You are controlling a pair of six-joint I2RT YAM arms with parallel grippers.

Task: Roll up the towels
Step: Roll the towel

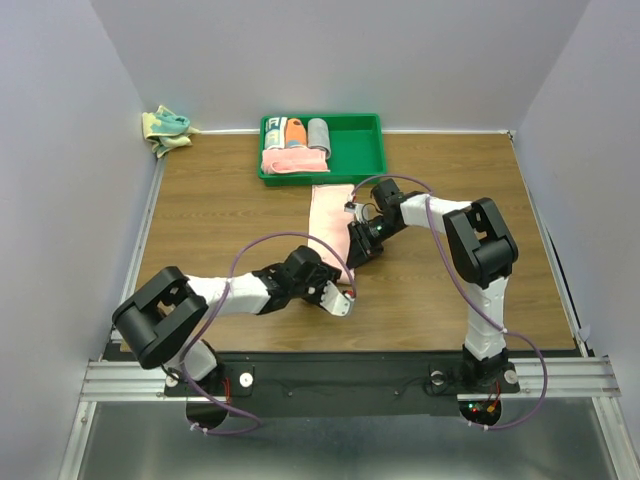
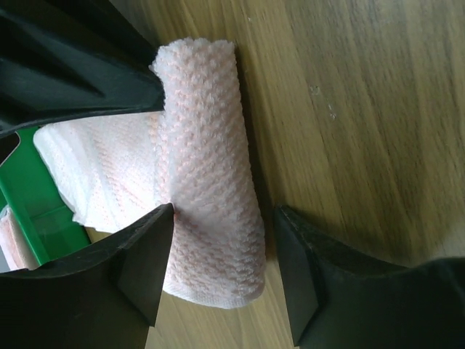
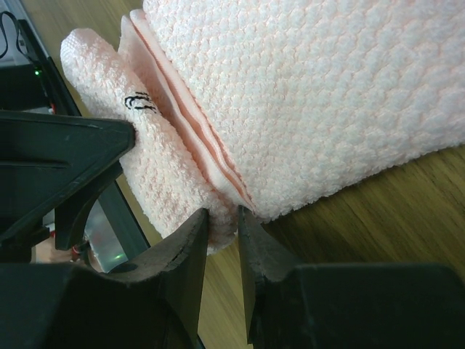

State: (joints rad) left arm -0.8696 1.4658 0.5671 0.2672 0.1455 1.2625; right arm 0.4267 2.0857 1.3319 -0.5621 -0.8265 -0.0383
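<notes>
From above, the peach-pink towel [image 1: 330,212] lies as a narrow strip on the table [image 1: 220,220], its far end just before the green tray [image 1: 372,150] and its near end curled into a short roll where both arms meet. The left gripper [image 1: 340,300] sits at that near end and the right gripper [image 1: 357,252] beside the strip's right edge, probably so that one can turn the roll while the other keeps its end square. The tray holds three upright rolls along its back wall, a white-and-green roll [image 1: 275,132], an orange roll [image 1: 294,132] and a grey roll [image 1: 318,132], with a pink cloth [image 1: 292,161] lying in front of them. The right half of the tray is bare. The teal towel [image 1: 166,129] sits crumpled in the far left corner, well apart from the work and not yet rolled. In the left wrist view the jaws stand spread to either side of the roll. One finger [image 2: 145,269] touches its side and the other stands just clear, a loose cradle rather than a grip. In the right wrist view the jaws are drawn nearly together, nipping the corner where the roll meets the flat layers, likely to stop it unwinding. The small dark mark [image 3: 138,102] shows on the roll's outer face.
</notes>
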